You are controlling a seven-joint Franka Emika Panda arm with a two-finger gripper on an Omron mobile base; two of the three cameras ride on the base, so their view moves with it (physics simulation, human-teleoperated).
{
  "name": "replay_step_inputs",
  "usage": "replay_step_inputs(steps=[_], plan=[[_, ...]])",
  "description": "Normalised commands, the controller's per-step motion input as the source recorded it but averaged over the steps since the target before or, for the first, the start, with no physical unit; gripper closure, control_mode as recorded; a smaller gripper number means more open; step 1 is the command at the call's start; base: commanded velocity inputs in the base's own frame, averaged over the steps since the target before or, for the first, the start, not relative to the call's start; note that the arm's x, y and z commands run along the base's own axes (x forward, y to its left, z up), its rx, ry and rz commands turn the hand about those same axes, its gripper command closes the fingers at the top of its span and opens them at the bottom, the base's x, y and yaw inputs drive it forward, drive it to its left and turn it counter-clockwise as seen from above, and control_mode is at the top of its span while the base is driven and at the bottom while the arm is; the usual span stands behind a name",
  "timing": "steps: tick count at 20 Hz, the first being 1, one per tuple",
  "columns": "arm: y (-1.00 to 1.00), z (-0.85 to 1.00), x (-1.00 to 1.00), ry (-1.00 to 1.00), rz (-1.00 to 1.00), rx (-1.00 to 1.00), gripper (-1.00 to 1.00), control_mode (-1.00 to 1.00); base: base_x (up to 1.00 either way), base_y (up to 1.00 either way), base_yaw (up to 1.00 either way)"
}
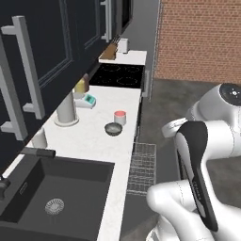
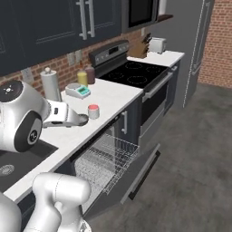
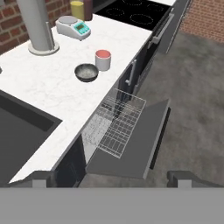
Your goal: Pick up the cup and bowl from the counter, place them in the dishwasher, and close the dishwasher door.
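The white cup (image 1: 120,116) (image 3: 103,60) with a reddish inside stands upright near the counter's (image 1: 89,141) front edge. The dark grey bowl (image 1: 113,129) (image 3: 86,72) sits just beside it, towards the sink. In the right base view the cup (image 2: 93,111) is clear, but my arm partly covers the bowl (image 2: 83,119). Below them the dishwasher door (image 3: 135,144) (image 2: 136,174) hangs down open, and the wire rack (image 3: 114,127) (image 1: 142,167) is pulled out, with nothing in it. My gripper (image 3: 110,178) is open, its tips wide apart, up high in front of the counter and well away from both dishes.
A black sink (image 1: 52,197) lies left of the dishes. A tall grey cylinder (image 1: 66,109), a kitchen scale (image 1: 86,100) and bottles (image 3: 78,8) stand at the back of the counter. The black cooktop (image 1: 117,75) follows further along. Grey floor (image 3: 192,96) spreads beside the open door.
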Motion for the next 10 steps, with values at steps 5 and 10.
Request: replay_step_inputs(steps=[5, 10], plan=[[0.0, 0.0, 0.0, 0.0, 0.0, 0.0, -1.0, 1.0, 0.58, 0.14, -0.09], [0.0, 0.0, 0.0, 0.0, 0.0, 0.0, -1.0, 1.0, 0.58, 0.0, -0.18]])
